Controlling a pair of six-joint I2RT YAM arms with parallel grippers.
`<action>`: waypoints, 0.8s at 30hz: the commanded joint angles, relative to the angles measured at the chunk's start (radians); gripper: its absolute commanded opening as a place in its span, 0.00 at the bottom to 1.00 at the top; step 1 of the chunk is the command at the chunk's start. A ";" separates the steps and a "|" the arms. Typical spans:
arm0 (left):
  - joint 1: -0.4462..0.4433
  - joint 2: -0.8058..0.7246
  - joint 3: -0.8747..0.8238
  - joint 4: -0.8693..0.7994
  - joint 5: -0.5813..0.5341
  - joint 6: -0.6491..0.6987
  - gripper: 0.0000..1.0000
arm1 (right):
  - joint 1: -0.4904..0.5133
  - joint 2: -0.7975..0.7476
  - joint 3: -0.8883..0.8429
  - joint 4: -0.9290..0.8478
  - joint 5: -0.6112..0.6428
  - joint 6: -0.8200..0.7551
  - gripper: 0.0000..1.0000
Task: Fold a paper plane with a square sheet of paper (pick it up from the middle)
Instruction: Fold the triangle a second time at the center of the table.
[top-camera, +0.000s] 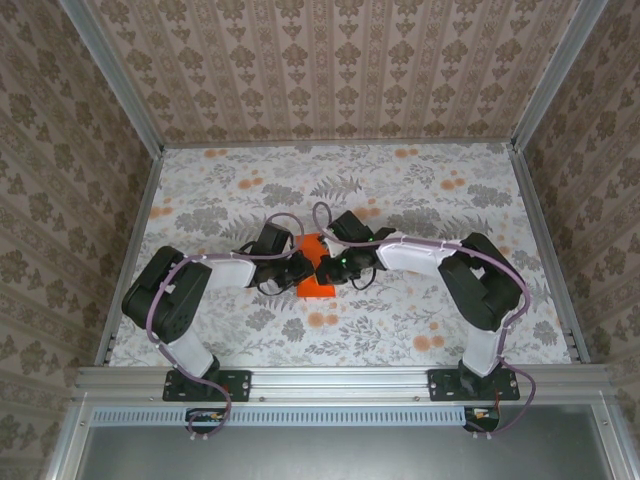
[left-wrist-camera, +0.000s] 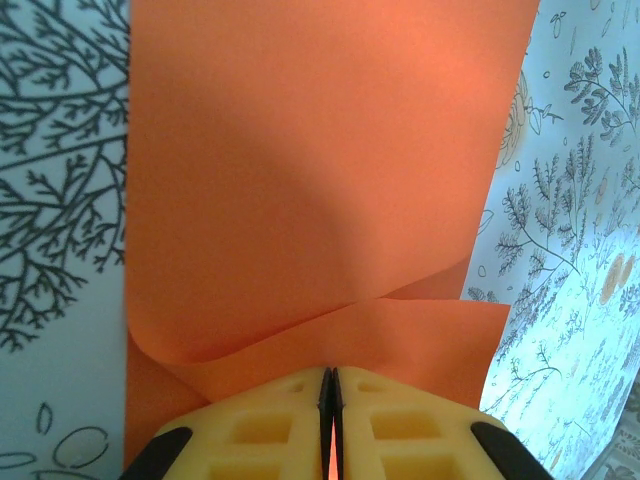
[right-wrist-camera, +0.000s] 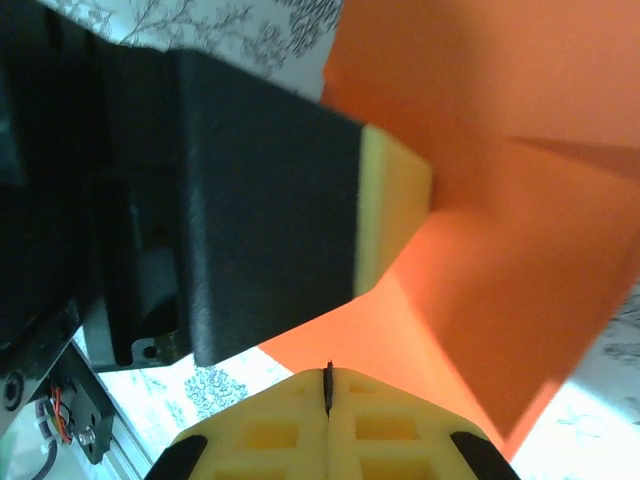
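From above, the left gripper and right gripper meet mid-worktop over the creased orange sheet of paper. On the left wrist, the gripper is slightly open, at a folded flap of the sheet. On the right wrist, the gripper is pressed together at the sheet's edge; I cannot tell whether paper lies between.

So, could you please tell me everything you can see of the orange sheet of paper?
The orange sheet of paper is thin, plain, matte and bright. It is partly folded, with a creased flap lifted near the left end effector, whose slightly open fingers are at its edge. It lies mid-table on the flower-printed surface. The right end effector, closed, meets the sheet from the other side; whether it grips the paper is unclear.
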 joint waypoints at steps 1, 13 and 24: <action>0.007 0.014 -0.029 -0.038 -0.043 -0.005 0.13 | 0.008 0.033 -0.003 -0.023 0.032 0.022 0.02; 0.007 0.014 -0.035 -0.054 -0.056 -0.005 0.13 | 0.011 0.079 0.023 -0.070 0.077 0.002 0.02; 0.010 0.017 -0.037 -0.072 -0.067 -0.003 0.12 | 0.010 0.095 0.040 -0.123 0.106 -0.031 0.01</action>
